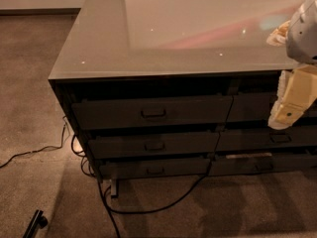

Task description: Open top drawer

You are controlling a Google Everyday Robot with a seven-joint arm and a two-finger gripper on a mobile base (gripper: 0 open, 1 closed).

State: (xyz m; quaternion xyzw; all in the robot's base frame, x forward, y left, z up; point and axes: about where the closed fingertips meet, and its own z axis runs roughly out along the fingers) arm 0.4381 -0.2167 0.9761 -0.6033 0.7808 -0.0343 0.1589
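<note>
The top drawer [114, 113] is a wide dark grey front under the glossy countertop [99, 48], in the left column. Its small metal loop handle [153, 113] sits at the centre of the front. A dark gap runs above the front, and none of the drawer's inside shows. My gripper [285, 117], cream-coloured and pointing down, hangs at the right edge of the view. It is in front of the right column, well to the right of the handle and well above its height, apart from it. The arm's pale wrist [304, 29] is above it.
Two lower drawers [153, 145] [154, 168] with like handles sit under the top one. A handle-less dark front [250, 105] is beside my gripper. Black cables [148, 209] run across the carpet below the cabinet. A dark bar [35, 223] lies at the bottom left.
</note>
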